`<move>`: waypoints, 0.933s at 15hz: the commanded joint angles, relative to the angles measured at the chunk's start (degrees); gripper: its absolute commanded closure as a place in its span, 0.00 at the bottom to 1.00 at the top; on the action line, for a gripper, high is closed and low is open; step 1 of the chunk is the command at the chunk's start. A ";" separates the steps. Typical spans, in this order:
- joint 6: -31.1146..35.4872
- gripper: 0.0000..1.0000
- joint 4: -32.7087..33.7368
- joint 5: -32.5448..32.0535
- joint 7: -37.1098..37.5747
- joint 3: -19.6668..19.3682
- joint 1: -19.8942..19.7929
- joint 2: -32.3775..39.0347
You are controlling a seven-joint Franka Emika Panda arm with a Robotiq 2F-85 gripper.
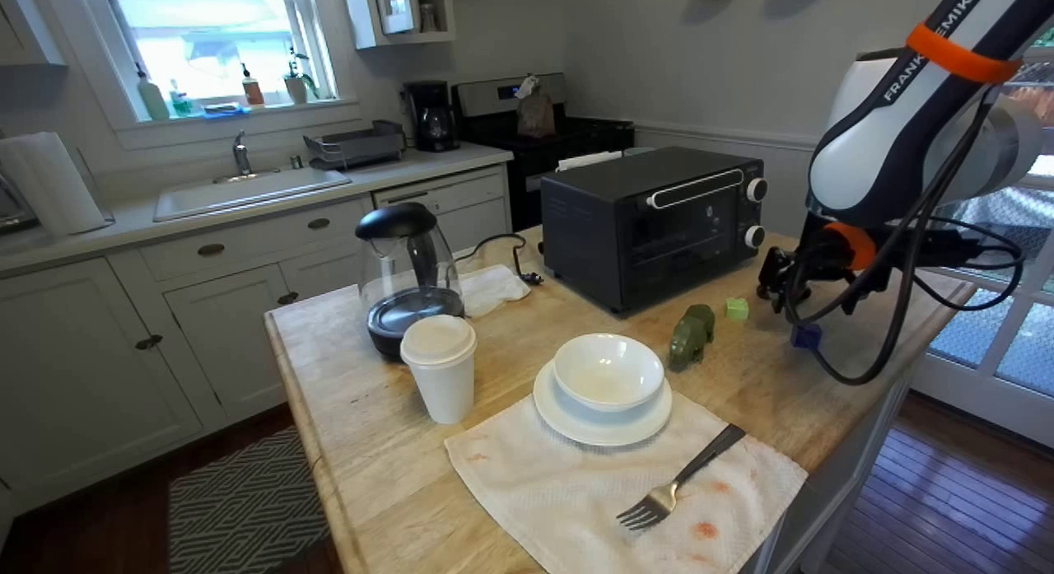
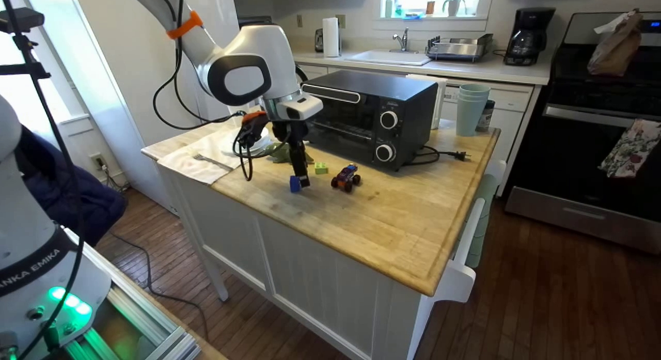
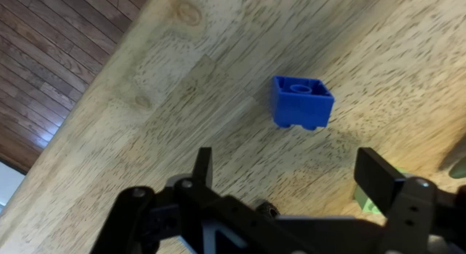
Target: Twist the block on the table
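A small blue block rests on the wooden table, showing a hollow face with a tube in it while its studs point toward my gripper's side of the wrist view. Whether it lies on its side or on its studs I cannot tell. My gripper stands open, and the block sits ahead of the gap, apart from both fingers. Both exterior views also show the block, close by the gripper's fingers and partly behind a cable in one place.
A light green block and a green animal toy lie near. A toy truck stands close to the gripper, mostly hidden in the wrist view. The black toaster oven rises behind. Bowl, fork and white cup share the table.
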 commanded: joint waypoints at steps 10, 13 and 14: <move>-9.70 0.00 6.08 -1.22 -2.79 22.38 -25.52 -0.35; -11.47 0.00 6.99 -0.87 -3.50 23.51 -27.37 -0.01; -11.84 0.00 7.19 -0.78 -3.79 23.73 -27.86 0.04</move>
